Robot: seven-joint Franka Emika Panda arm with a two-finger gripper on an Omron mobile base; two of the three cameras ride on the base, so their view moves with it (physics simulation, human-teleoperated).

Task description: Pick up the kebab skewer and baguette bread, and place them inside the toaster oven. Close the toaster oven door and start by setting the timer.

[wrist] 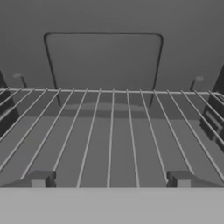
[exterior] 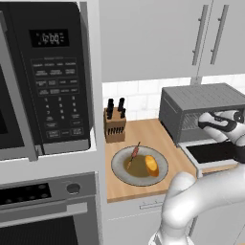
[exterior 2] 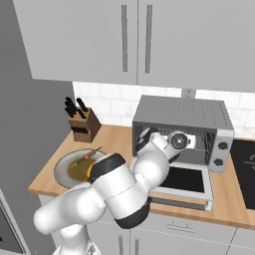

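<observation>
Two items remain on the plate: the kebab skewer, lying aslant in the centre of the left base view, and the baguette bread just beside it toward lower right. In the right base view that plate sits at middle left, partly hidden behind the arm's elbow. The toaster oven stands at centre right of that view, and the toaster oven door is dropped flat toward the counter edge. Inside, the wire rack is bare as far as the hand view shows.

The gripper sits at the oven's mouth, fingertips spread wide with nothing between them. Neither food item looks loaded yet, so the step in hand is probably going over to the plate. Doing that well means backing straight out, lifting clear of the lowered door before swinging toward the plate. Then come down over the skewer across its stick, jaws straddling the thin shaft, since the bread lies close enough to be nudged. A knife block stands behind the plate, well apart.
</observation>
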